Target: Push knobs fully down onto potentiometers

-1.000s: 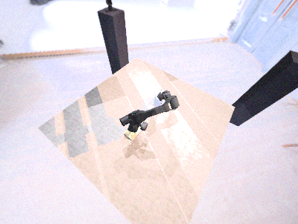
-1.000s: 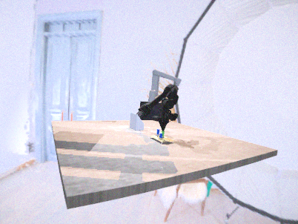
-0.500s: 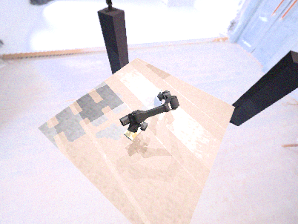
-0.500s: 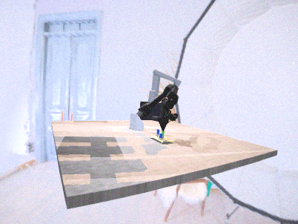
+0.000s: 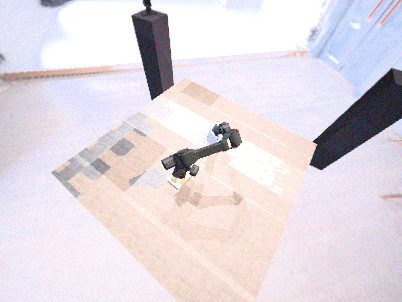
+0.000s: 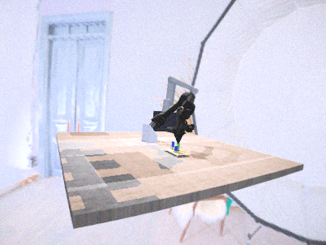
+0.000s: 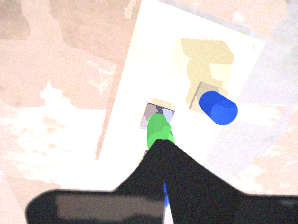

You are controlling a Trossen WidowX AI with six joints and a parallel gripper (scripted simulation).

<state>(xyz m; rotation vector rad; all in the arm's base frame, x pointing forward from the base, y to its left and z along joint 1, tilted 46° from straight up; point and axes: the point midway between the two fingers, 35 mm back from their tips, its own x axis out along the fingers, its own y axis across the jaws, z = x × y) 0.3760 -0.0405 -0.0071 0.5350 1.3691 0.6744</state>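
The circuit board point(image 5: 176, 185) point(image 6: 184, 154) point(image 7: 142, 55) stands on the table under the arm. A green knob point(image 6: 178, 146) point(image 7: 158, 129) stands on its potentiometer. My gripper point(image 6: 178, 142) point(image 7: 161, 145) is shut, its tips right at the top of the green knob and covering part of it in the wrist view. Whether they touch is hard to tell. A blue knob point(image 7: 219, 108) stands on the board to the right of the green one in the wrist view. Another blue knob point(image 7: 166, 194) is mostly hidden behind the fingers. The fingers hide how the green knob's top sits.
The arm point(image 5: 210, 149) point(image 6: 174, 118) reaches over the table point(image 5: 210, 235) point(image 6: 243, 166) from its base. In the exterior view, the two blue knobs stand close to the green knob and the fingertips. A grey stand point(image 6: 170, 91) rises behind the arm.
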